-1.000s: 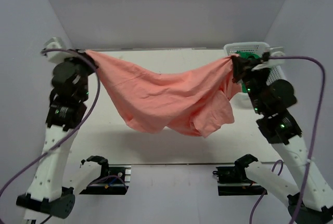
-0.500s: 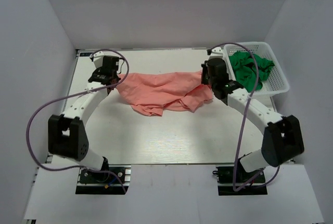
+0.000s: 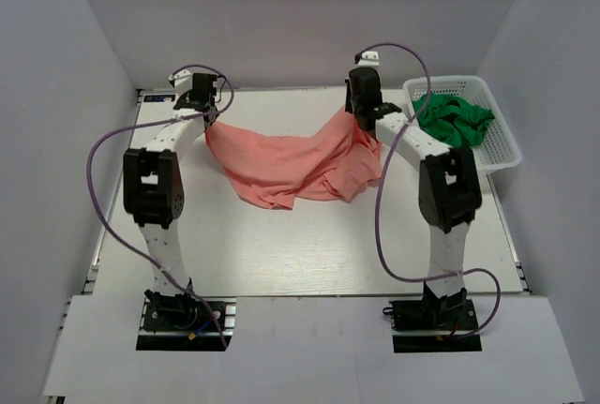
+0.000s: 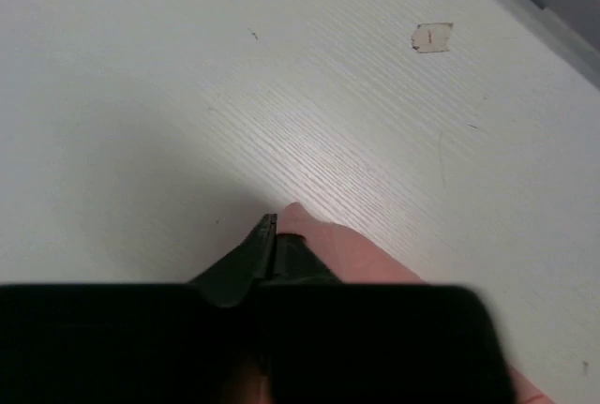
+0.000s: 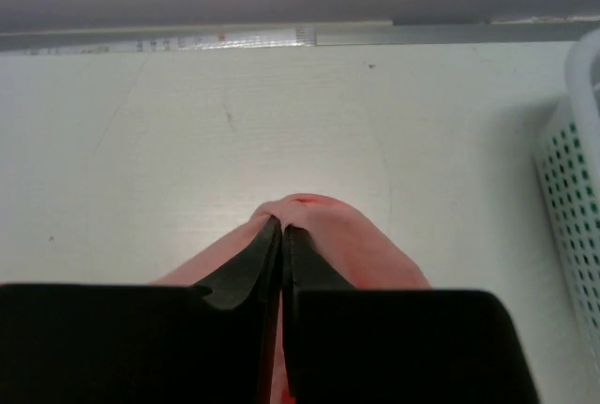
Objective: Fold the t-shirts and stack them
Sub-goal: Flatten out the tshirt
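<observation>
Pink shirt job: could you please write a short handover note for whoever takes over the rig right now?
Left claw: shut on one end of the pink shirt, at the far left of the table.
Right claw: shut on the other end, near the basket.
Pink shirt: strung between the claws, its middle creased and sagging; not folded.
Green shirt: crumpled in the basket.
Done: nothing folded or stacked yet.
Left: lay the pink shirt flat and fold it, then take out the green shirt, fold it and stack both.
</observation>
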`<action>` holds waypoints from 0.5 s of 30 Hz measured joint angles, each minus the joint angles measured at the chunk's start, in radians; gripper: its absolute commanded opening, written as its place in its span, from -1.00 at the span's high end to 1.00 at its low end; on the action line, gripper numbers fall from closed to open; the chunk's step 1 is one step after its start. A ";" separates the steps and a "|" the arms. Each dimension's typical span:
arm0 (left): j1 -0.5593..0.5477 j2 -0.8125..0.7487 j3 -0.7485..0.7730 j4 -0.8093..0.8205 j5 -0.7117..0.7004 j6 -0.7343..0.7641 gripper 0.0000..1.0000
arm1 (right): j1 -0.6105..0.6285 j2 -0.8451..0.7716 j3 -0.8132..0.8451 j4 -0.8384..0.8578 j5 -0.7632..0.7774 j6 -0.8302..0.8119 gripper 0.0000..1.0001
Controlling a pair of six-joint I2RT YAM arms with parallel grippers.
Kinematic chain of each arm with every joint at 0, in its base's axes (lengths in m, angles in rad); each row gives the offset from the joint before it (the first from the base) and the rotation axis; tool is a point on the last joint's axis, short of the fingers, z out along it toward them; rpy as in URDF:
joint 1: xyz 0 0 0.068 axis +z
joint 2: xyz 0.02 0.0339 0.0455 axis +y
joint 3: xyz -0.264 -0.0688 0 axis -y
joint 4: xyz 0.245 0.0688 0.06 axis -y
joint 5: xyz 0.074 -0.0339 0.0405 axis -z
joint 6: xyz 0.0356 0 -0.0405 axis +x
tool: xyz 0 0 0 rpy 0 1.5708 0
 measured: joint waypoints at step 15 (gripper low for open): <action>0.016 0.144 0.199 -0.212 0.136 0.036 -1.00 | -0.031 0.067 0.113 -0.222 -0.136 0.044 -0.81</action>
